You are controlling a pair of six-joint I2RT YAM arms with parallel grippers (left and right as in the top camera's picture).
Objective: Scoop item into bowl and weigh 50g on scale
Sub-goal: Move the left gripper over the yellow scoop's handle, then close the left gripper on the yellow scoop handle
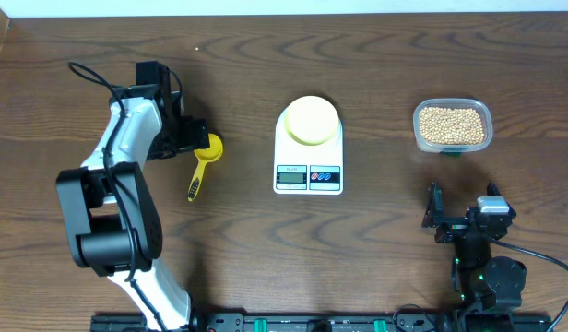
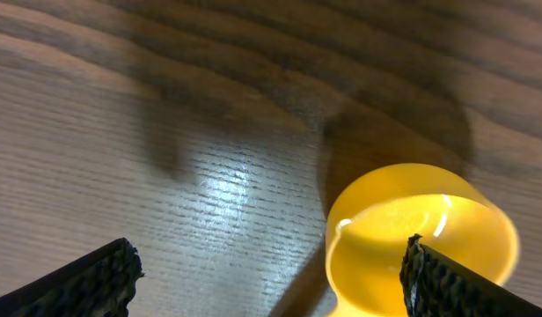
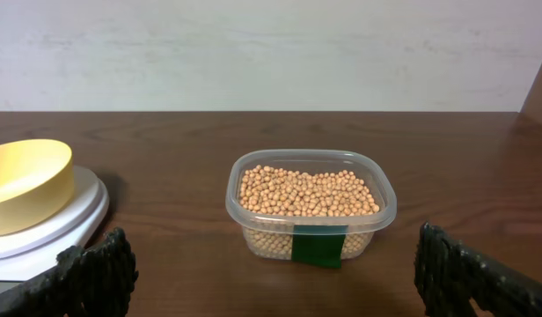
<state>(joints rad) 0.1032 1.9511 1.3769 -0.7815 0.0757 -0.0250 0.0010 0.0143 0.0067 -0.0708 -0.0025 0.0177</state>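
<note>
The pale yellow bowl (image 1: pixel 311 120) sits on the white scale (image 1: pixel 308 177) at the table's middle; both show at the left of the right wrist view, bowl (image 3: pixel 25 180) on scale (image 3: pixel 51 231). Tan beans (image 1: pixel 450 124) fill a clear tub (image 1: pixel 420 138) at the right, seen close in the right wrist view (image 3: pixel 306 192). A bright yellow scoop (image 1: pixel 203 164) lies left of the scale. My left gripper (image 1: pixel 194 136) is open right at the scoop's cup (image 2: pixel 403 238), which sits by the right finger. My right gripper (image 1: pixel 461 219) is open and empty, in front of the tub.
The tub has a green label (image 3: pixel 316 245) on its near wall. A pale wall runs behind the table's far edge (image 3: pixel 271 111). The left arm's cable (image 1: pixel 90 76) loops over the table's left side.
</note>
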